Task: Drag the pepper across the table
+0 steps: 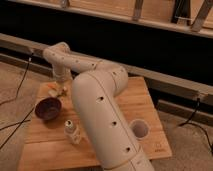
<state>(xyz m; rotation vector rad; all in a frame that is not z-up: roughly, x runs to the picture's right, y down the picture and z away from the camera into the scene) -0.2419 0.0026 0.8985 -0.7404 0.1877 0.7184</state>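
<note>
— Where is there room to pass?
— The table [142, 97] is bare at its far right corner and near left corner.
— And in the way?
— The arm [100, 115] crosses the middle. The gripper [61, 87] is at the far left corner, with a dark bowl [48, 108] by the left edge. A small bottle [72, 131] stands beside the arm, and a white cup [139, 128] stands toward the right edge.

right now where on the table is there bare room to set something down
Bare wood: the table's far right corner behind the white cup, and the front left strip below the dark bowl, left of the small bottle. Crowded: the far left corner around the gripper, and the middle under the arm.
</note>
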